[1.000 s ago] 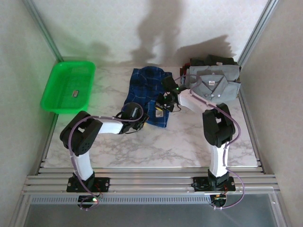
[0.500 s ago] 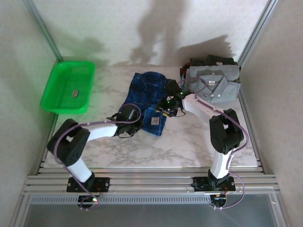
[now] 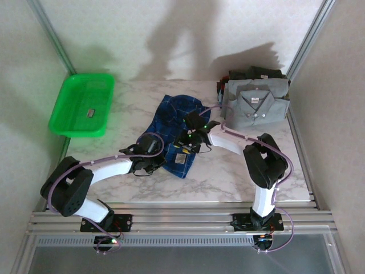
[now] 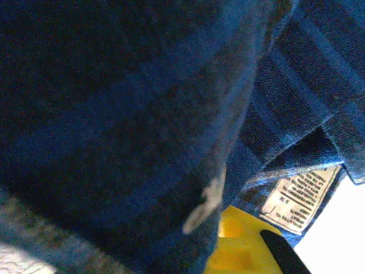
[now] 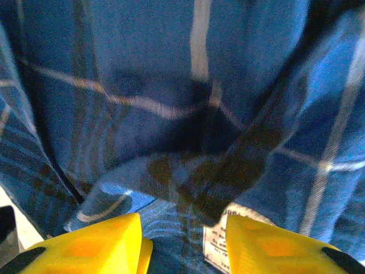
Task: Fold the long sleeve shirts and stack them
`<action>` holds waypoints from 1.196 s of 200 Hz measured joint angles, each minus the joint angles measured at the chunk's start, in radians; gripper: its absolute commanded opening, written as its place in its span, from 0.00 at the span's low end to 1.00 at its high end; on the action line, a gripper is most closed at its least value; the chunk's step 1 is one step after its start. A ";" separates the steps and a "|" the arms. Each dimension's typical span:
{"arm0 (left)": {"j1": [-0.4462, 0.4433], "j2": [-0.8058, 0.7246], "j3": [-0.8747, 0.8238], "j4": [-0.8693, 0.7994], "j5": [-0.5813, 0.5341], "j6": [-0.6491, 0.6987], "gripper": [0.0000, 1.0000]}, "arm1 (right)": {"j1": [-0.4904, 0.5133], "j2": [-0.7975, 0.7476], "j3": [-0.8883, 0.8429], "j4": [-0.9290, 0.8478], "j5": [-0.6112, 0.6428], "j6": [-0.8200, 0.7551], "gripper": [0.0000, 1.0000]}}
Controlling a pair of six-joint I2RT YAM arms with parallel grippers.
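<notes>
The dark blue plaid shirt [image 3: 174, 114] lies crumpled mid-table, its white care label [image 3: 181, 158] showing at the near edge. My left gripper [image 3: 153, 153] is shut on the shirt's near left edge; in the left wrist view the cloth [image 4: 131, 108] drapes over the camera and one yellow finger [image 4: 242, 248] shows beside the label [image 4: 297, 197]. My right gripper [image 3: 187, 141] moves open just above the shirt, its yellow fingers [image 5: 94, 248] apart over plaid cloth [image 5: 199, 85] and the label [image 5: 219, 242]. The plain grey shirt [image 3: 256, 105] lies folded at the back right on darker folded ones [image 3: 256, 73].
A green plastic basket [image 3: 68, 123] sits at the back left with a small dark object [image 3: 90, 113] in it. Metal frame posts and pale walls close in both sides. Bare marble table [image 3: 228, 177] lies in front of the shirt.
My right gripper has opened and let go of the plaid cloth. My left gripper has shut on the shirt's edge. Both grippers and the shirt's near part shifted toward the front.
</notes>
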 measured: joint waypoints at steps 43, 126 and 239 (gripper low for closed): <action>0.000 -0.001 0.000 -0.002 0.000 0.006 0.00 | 0.016 0.041 -0.016 0.027 0.001 0.039 0.44; -0.011 -0.025 -0.008 -0.015 -0.005 0.028 0.00 | 0.013 0.146 0.138 0.033 0.018 0.079 0.15; -0.019 -0.047 -0.010 0.007 -0.043 0.081 0.00 | -0.043 0.267 0.391 -0.069 -0.048 0.096 0.07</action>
